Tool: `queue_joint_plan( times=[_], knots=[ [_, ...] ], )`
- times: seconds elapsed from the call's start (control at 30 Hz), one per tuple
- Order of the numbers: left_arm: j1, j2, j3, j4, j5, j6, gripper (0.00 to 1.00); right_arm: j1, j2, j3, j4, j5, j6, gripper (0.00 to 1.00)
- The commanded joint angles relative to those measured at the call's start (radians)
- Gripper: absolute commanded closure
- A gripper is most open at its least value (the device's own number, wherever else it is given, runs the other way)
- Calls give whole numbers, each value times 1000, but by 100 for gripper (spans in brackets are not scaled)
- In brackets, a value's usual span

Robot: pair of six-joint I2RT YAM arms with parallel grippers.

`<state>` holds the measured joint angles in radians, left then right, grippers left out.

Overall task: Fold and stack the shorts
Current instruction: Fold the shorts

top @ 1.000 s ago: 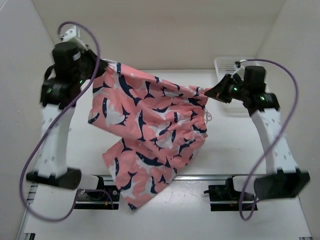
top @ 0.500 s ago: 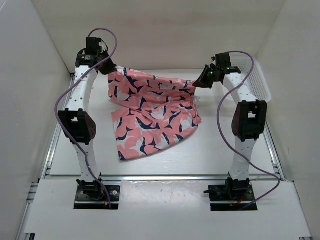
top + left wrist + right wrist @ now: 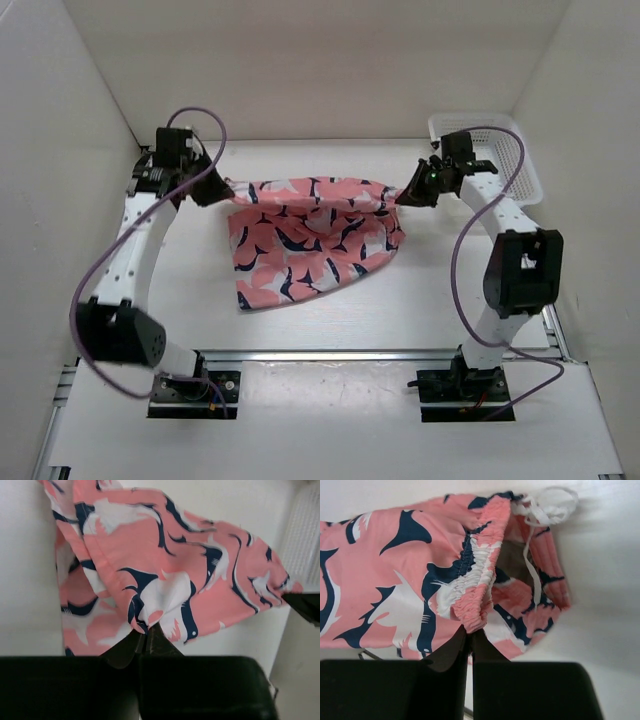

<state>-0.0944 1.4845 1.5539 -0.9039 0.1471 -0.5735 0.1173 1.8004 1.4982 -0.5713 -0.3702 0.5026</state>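
Down come both arms since half a second ago, and the shorts [image 3: 310,235] come with them, now stretched in a wide band across the middle of the table [image 3: 430,290]. Left gripper [image 3: 222,193] is clamped tight on the left end of the cloth; its wrist camera shows the dark fingers pinched together on a folded bit of pink fabric with a navy and white fish on it. Right gripper [image 3: 403,196] is closed on the opposite end, and its own camera shows the fingers nipping the gathered elastic waistband [image 3: 475,575], with the white drawstring [image 3: 542,507] bunched just beyond on the table. Between the two grips the upper edge runs nearly straight, and the rest of the shorts drapes toward the near side, the lower left corner lying flat on the table. White mesh basket [image 3: 505,150] sits at the far right corner, just behind the right wrist, apart from the cloth.
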Motion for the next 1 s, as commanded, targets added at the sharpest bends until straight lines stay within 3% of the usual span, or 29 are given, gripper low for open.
queue_joint_plan(
  times=[0.0, 0.2, 0.37, 0.47, 0.5, 0.6, 0.63, 0.73, 0.87, 0.97],
  knots=[
    [-22, -169, -185, 8, 58, -40, 90, -36, -102, -135, 5, 80, -59, 100],
    [-71, -375, -513, -3, 83, -83, 90, -36, -271, -361, 5, 213, -29, 100],
    [-140, -446, -681, -12, 71, -167, 88, -36, -429, -568, -4, 283, 19, 99],
    [-153, -460, -735, -12, 60, -192, 72, -27, -559, -682, 7, 271, 19, 84],
    [-153, -460, -744, -12, 60, -201, 51, -27, -573, -702, 7, 271, 19, 68],
    [-162, -471, -768, -21, 48, -201, 4, -18, -593, -753, -9, 214, -7, 50],
    [-162, -471, -769, -21, 37, -201, 0, -18, -605, -753, -27, 214, -16, 46],
    [-162, -471, -759, -35, -1, -201, 2, -18, -680, -780, -61, 211, -16, 35],
    [-162, -461, -770, -35, -40, -245, 9, -18, -720, -790, -61, 231, -3, 33],
    [-162, -429, -781, -35, -50, -267, 7, -18, -676, -780, -26, 231, 7, 33]
  ],
)
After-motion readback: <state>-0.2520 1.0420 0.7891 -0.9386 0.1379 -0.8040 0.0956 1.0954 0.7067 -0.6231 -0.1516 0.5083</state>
